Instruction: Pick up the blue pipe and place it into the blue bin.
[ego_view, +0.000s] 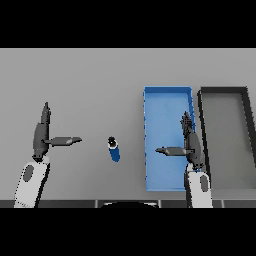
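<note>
Now blue pipe (115, 150) lies beside blue bin (148, 150); left hand (42, 135), right hand (190, 141) fingers straight, apart.

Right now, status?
Left hand and right hand open, holding nothing. Pipe on table, left of blue bin. Nothing between them.

Blue pipe (115, 150), dark cap; blue bin (148, 140); dark bin (202, 125); grey table (75, 80).
</note>
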